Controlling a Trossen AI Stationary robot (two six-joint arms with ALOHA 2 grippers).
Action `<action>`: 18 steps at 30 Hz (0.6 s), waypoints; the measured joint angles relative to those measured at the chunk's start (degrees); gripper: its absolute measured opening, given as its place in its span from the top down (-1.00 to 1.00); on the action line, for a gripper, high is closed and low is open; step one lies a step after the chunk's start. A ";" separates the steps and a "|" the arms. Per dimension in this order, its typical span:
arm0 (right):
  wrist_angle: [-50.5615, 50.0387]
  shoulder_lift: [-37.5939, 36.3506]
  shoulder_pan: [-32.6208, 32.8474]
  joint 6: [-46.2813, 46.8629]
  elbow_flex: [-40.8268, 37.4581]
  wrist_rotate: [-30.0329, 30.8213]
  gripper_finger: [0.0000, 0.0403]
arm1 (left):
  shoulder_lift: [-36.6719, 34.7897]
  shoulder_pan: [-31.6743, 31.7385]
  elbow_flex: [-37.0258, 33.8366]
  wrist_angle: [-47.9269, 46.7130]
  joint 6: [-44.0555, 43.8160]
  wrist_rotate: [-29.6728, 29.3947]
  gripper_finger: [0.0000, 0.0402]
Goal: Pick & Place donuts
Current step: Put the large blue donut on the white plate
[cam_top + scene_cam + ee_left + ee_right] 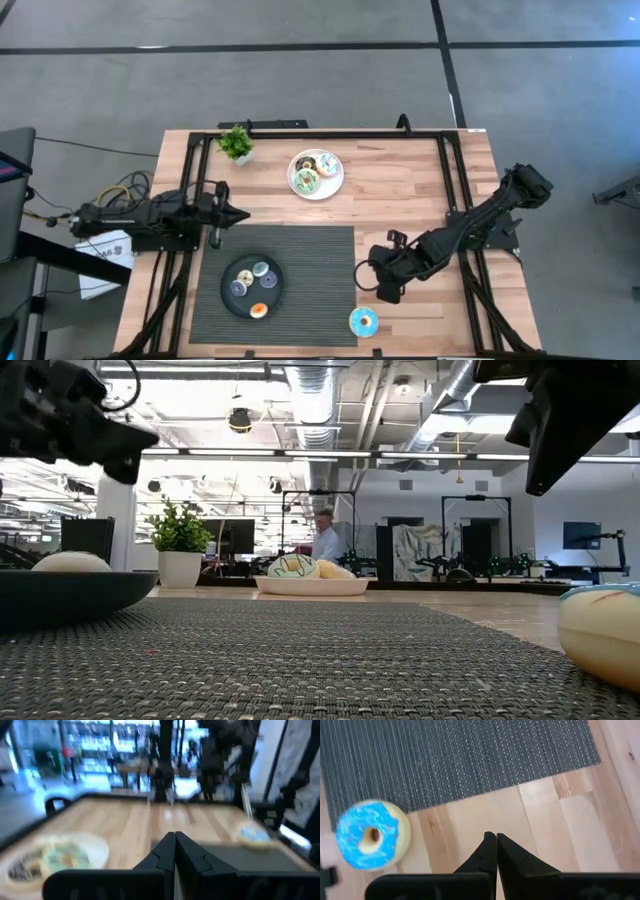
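A blue-iced donut [363,321] [369,835] lies flat on the wood just off the grey mat's near right corner. Three more donuts, brown, green and white, lie on the white plate [316,190] [100,847] at the far middle. Several coin-sized donuts sit in the black dish [228,300] on the mat. My right gripper [378,290] [496,838] is shut and tipped downward over bare wood beside the mat's right edge, to the far side of the blue donut and clear of it. My left gripper [243,214] [175,837] is shut and level at the table's left, holding nothing.
The grey mat [300,250] covers the near middle. A small potted plant [237,144] stands at the far left corner. A black frame rail [330,132] runs along the far edge and down both sides. A person [325,538] is in the room beyond the table.
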 joint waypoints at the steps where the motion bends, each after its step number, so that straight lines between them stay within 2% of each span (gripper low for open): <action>1: -0.30 0.01 0.00 -1.23 0.00 0.00 0.99 | 0.03 -0.05 0.00 -0.62 0.22 -0.05 1.00; 10: 3.19 0.01 -0.61 -4.58 0.02 0.03 0.99 | 4.01 0.00 0.07 -1.48 -1.87 -1.28 1.00; 18: 9.68 0.01 -3.02 -4.60 0.02 -0.35 0.99 | 4.02 0.00 0.07 -1.57 -0.91 -1.42 1.00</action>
